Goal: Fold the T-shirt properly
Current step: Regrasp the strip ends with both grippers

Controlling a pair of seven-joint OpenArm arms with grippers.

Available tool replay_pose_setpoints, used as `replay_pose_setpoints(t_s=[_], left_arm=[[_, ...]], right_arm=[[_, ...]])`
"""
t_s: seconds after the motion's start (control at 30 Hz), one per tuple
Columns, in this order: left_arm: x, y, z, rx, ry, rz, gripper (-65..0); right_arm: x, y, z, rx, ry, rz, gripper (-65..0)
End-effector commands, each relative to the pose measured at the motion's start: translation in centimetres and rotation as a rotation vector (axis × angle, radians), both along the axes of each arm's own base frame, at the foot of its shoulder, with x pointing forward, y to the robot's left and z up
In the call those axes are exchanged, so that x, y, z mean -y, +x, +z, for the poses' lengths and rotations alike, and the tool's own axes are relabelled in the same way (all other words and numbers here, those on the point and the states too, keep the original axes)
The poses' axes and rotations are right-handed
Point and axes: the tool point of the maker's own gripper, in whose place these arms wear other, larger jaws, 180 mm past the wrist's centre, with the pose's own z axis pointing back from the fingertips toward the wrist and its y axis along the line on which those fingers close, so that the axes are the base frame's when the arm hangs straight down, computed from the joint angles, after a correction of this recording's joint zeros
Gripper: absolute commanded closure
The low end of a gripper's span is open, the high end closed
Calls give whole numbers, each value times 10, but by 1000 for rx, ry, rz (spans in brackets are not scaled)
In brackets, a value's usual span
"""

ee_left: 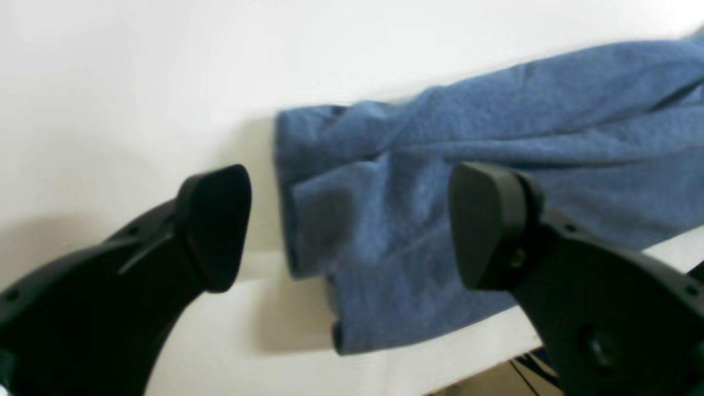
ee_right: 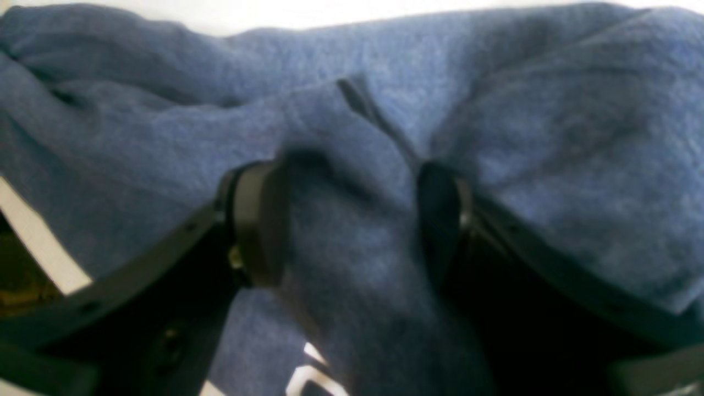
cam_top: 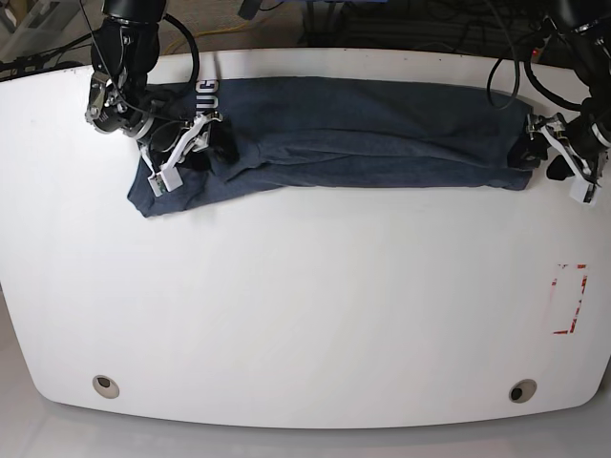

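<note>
On the table (cam_top: 305, 315), right hand (ee_right: 352, 220) pinches T-shirt (cam_top: 363, 129); left hand (ee_left: 349, 225) spread beside its end.

A white table (cam_top: 305, 315) with rounded corners carries the T-shirt (cam_top: 353, 134), which lies directly on it as a long band along the far edge, reaching from near the far left corner almost to the right edge. White lettering (cam_top: 205, 93) shows at the shirt's left end. A red-and-white rectangle mark (cam_top: 569, 299) sits near the right edge. Two round holes (cam_top: 106, 385) lie near the near corners.
</note>
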Motion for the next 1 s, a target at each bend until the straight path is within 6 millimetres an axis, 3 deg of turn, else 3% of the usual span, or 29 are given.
replay_pose_setpoints(t_s=[0.0,0.33,0.6,0.7,0.83,0.87,0.97], left_arm=[[-7,3,1,10,-22,20,-529],[-16,-17,-43,-120,-122,98,-529],[7,-18,-55,-164,-146,32,-518],[17,-19,-59,-164,-170,30,-389],[19,-19,-61,-166,-176,31,-56],[19,-19,-61,-166,-174,30,-6],[17,-17,-55,-149,-164,30,-4]], right_arm=[[5,-4,-5,-25,-33,22,-342],[5,-4,-4,-22,-37,24,-342],[6,-3,-3,-21,-38,23,-342],[5,-3,-3,-19,-36,23,-342],[5,4,0,-6,-35,22,-341],[5,5,0,-5,-35,21,-341],[6,11,3,9,-43,22,-341]])
